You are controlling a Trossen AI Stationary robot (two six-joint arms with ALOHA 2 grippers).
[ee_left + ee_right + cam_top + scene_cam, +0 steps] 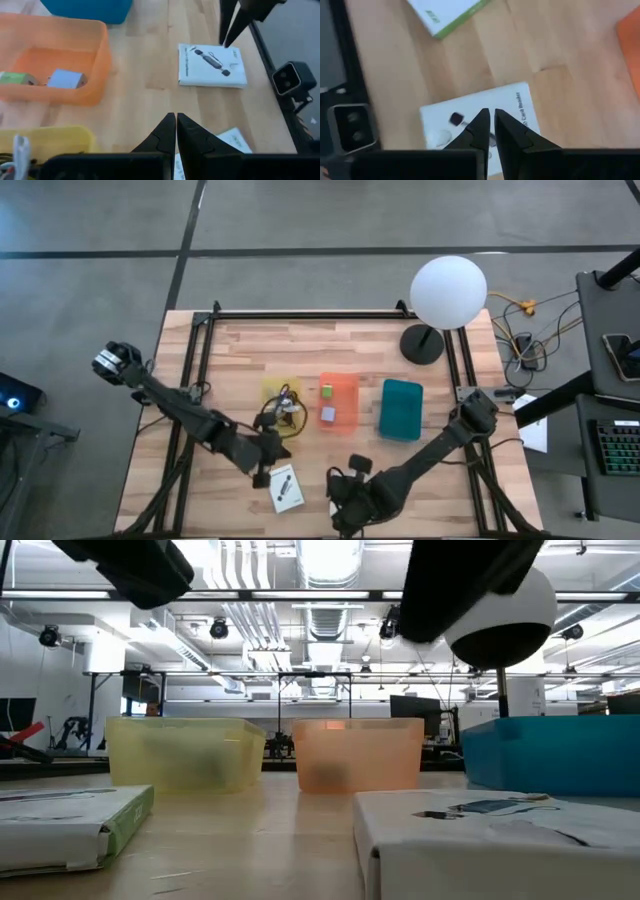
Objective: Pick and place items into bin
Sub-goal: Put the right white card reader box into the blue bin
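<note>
Two white rectangular cards with dark print lie flat on the wooden table near its front edge. One card (pixel 510 107) lies under my right gripper (pixel 489 119), which is shut and hovers above it. The other card (pixel 287 488), with a green side (pixel 125 820), lies beside my left gripper (pixel 176 125), also shut and raised. The orange bin (pixel 338 385) holds a tiny green cube (pixel 15 78) and a small grey piece (pixel 66 79). The yellow bin (pixel 268 388) holds a black cable (pixel 272 416).
A teal bin (pixel 401 410) stands to the right of the orange one. The white globe lamp (pixel 448 292) stands on its dark base at the far right corner. Black frame rails (pixel 300 314) run along the table's edges. Bare wood lies between the bins and the cards.
</note>
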